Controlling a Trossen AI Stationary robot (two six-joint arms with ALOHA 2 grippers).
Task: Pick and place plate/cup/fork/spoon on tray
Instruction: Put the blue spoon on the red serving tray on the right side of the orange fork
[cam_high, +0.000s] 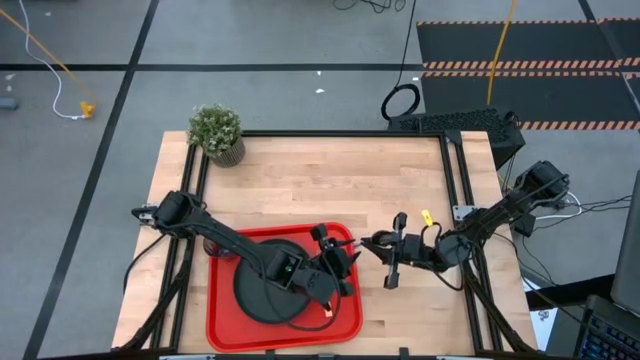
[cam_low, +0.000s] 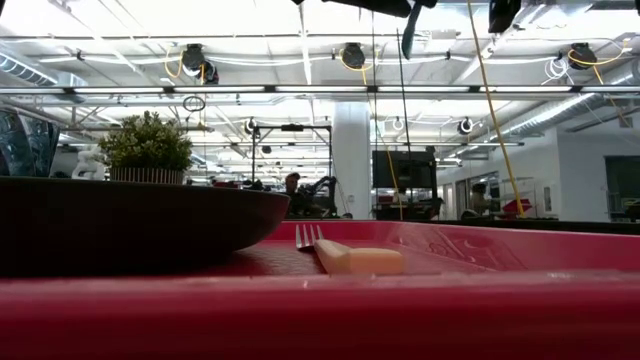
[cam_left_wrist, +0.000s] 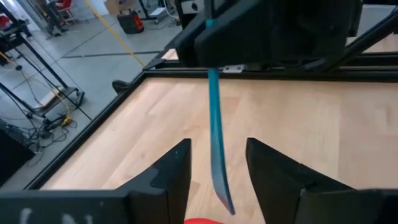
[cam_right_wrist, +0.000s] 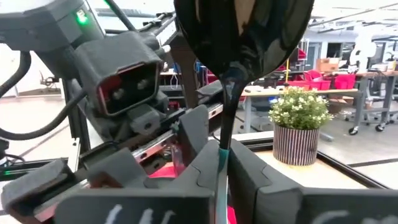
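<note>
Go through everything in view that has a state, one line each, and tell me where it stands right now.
plate: on the red tray, under the left arm.
fork: lying flat on the tray beside the plate.
spoon: off the table, clamped by the right gripper.
cup: on the tray's back left corner, partly hidden by the left arm.
tray: on the table, holding plate, cup and fork.
left gripper: open, fingers either side of the spoon handle.
right gripper: shut on the spoon.

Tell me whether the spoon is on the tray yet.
Not yet. The spoon is in the air, clamped by the right gripper, bowl up. The left gripper's open fingers flank its blue handle, above the tray.
</note>
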